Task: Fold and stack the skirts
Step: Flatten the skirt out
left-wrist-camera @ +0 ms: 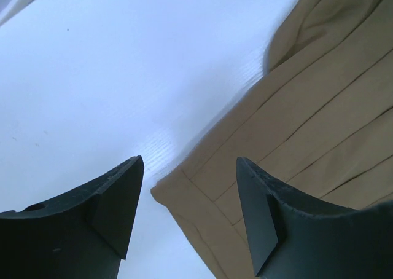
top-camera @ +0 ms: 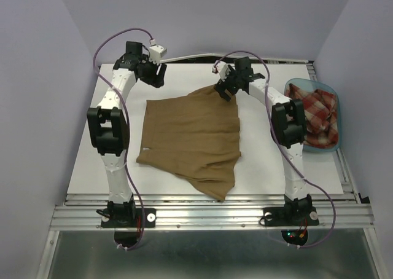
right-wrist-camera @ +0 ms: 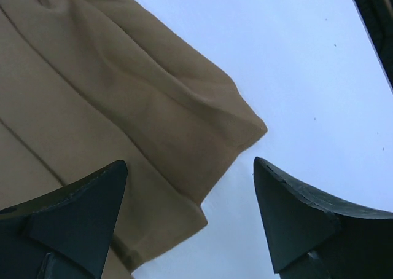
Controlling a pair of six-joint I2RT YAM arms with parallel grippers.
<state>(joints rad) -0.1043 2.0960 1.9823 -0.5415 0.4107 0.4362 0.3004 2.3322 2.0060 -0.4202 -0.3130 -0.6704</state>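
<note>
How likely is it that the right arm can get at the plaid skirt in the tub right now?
Probably yes. The plaid skirt lies uncovered in the open tub beside that arm. The right end effector, open and empty above a corner of the tan skirt, has nothing in its way.

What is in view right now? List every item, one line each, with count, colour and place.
Tan skirt: one, plain tan-brown, spread on the table between the arms, far right corner bunched up.
Plaid skirt: one, red and cream checked, crumpled inside the tub.
Tub: one, translucent blue, right edge of the table.
Table: one, white, under everything.
Arms: two, white with black joints, bolted at the near edge.
Left claw: one, black, open, over the tan skirt's far left corner.
Right claw: one, black, open, over its far right corner.
</note>
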